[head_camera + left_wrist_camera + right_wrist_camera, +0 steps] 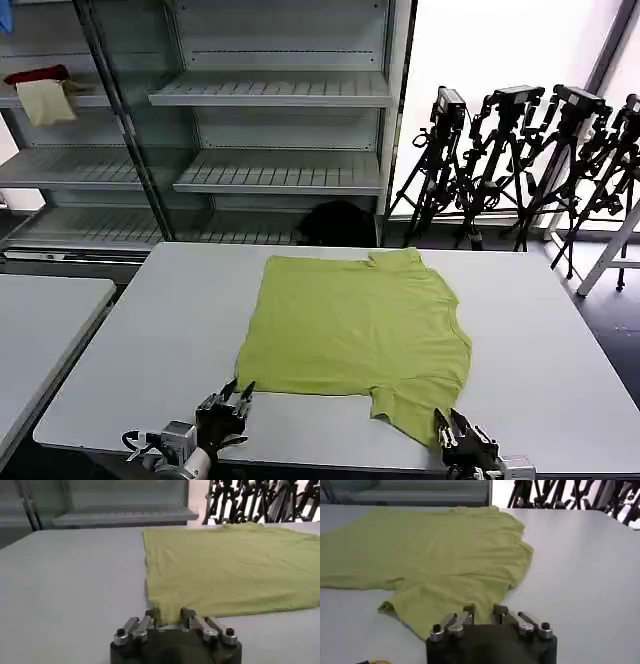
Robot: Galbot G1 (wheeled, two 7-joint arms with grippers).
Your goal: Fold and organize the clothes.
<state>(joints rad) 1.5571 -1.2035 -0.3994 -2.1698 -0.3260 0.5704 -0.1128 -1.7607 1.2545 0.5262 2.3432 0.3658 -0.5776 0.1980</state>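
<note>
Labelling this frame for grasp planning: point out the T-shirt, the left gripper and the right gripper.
T-shirt (355,325), head view, middle of the body.
Left gripper (236,399), head view, between its fingertips.
Right gripper (450,427), head view, between its fingertips.

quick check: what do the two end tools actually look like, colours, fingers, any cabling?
Both match: dark, near-black housing with silver metal finger linkages fastened by black screws, ending in dark fingertips. The left tool sits on a silver-grey cylindrical wrist with a pale cable loop beside it. The right tool has a light grey wrist; a yellow cable shows at its base in the right wrist view.
</note>
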